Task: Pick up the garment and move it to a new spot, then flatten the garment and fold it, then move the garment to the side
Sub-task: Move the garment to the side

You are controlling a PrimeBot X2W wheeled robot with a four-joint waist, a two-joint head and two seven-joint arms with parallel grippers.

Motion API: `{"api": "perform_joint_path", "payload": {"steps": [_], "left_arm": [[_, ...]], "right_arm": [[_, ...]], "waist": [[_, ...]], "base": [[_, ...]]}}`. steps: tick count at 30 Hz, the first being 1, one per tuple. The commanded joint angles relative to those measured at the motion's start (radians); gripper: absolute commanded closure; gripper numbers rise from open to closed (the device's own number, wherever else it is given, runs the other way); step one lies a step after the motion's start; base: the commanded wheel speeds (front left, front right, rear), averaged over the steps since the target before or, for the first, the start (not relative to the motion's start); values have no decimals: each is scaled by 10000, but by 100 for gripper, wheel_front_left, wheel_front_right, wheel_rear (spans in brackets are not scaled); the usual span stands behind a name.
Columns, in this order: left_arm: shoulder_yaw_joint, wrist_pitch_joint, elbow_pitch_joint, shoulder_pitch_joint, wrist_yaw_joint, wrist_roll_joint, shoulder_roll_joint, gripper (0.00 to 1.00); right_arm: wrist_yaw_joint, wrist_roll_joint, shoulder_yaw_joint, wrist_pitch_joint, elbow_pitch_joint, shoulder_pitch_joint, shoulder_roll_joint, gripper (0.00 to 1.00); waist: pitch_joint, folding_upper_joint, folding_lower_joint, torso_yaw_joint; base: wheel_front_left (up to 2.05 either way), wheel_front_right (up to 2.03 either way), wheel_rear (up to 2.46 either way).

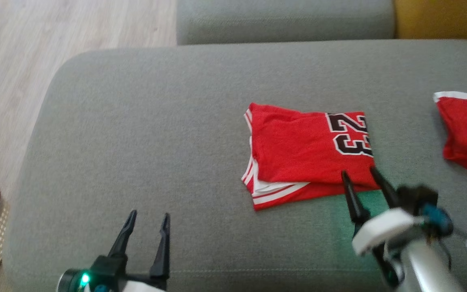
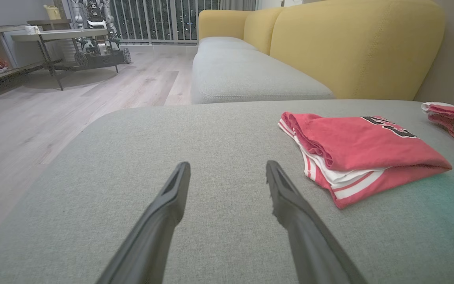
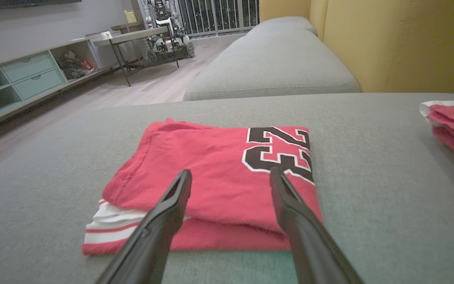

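Two red garments lie on the grey fabric sofa seat (image 1: 156,142): a folded red jersey numbered 23 (image 1: 306,150) mid-seat and a red white-trimmed piece (image 1: 466,134) at its right edge. Both pincers have their fingers apart and empty, the left pincer (image 1: 149,213) over bare cushion, the right pincer (image 1: 358,171) at the jersey's near edge. Pale wood floor (image 1: 14,61) lies to the left.

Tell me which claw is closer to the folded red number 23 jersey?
Right. The right claw is at the near edge of the folded red jersey. The left claw is far to its left, over the grey sofa cushion.
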Motion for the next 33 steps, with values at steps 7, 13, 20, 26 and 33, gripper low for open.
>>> {"api": "perform_joint_path", "payload": {"steps": [7,13,20,26,33], "left_arm": [[-190,-92,-267,-918,-44,-28,-50,0],[-396,-92,-246,-1181,-11,-106,-50,0],[-462,-92,-253,-1366,162,-197,-51,0],[-430,-92,-270,-1470,225,-221,-51,0],[-324,-92,-334,-1477,222,-214,-51,0]], "right_arm": [[-4,525,-331,556,2443,-2716,-915,0],[-4,11,-799,790,3915,-3701,-1332,0],[-4,-422,-916,1326,5439,-4271,-1167,2],[-4,-372,-432,667,5556,-4603,-1185,100],[-4,-554,-526,105,4946,-5257,-1514,100]], "waist": [[758,0,0,643],[1165,0,0,920],[1342,0,0,960],[1369,0,0,629],[1361,0,0,-125]], "base": [[0,0,0],[0,0,0],[0,0,0],[0,0,0],[0,0,0]]}}
